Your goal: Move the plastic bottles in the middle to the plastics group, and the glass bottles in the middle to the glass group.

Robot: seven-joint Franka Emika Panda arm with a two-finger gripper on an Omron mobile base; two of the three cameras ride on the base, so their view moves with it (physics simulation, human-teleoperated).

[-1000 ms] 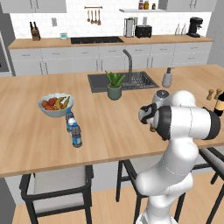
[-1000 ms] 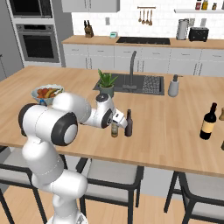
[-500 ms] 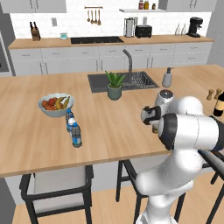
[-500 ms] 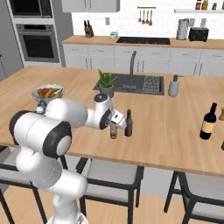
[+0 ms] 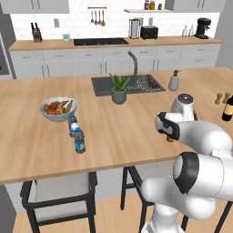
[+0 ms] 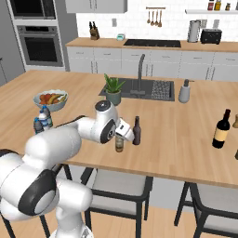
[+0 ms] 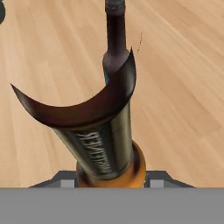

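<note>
Slim brown glass bottle (image 6: 136,130) upright beside labelled cylindrical bottle (image 6: 119,143); fingers' state unclear.

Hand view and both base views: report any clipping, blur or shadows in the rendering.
Hand view: the nearest bottle is so close that its near wall is cut open into a crescent edge, its label soft; the brown bottle stands sharp behind it. Right base view: no shadows under the wine bottle. Left base view: even light, slightly soft, no glare on the counter.

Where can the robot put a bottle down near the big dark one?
Bare wood lies between the slim brown bottle and the wine bottle, in front of the sink. It is clear of the fruit bowl and the water bottles.
</note>
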